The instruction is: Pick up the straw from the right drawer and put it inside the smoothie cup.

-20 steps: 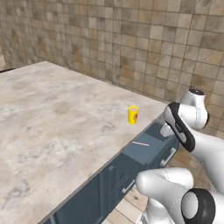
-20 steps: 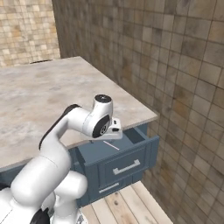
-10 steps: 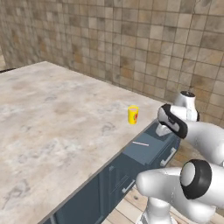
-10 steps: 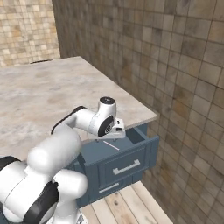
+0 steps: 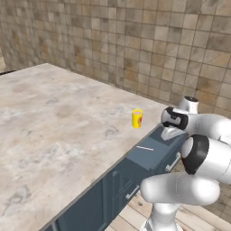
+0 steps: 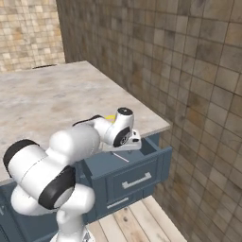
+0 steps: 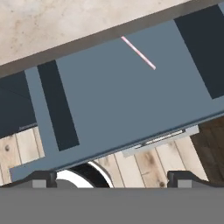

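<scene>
The straw, thin, straight and pale pink-white, lies flat on the floor of the open right drawer, near the counter edge. The gripper hangs above, fingers spread, empty. The yellow smoothie cup carries a red-orange mark, perhaps a logo, unreadable.

Arm folded further in over the last second: elbow, low in the bottom-right foreground of the left base view before, now higher, beside the front of the pulled-out drawer. Hand shifted only a little above the drawer, gripper turned downward over the drawer interior, near the counter edge. In the right base view, arm now bulking larger in the left foreground, no more of the drawer front uncovered.
</scene>
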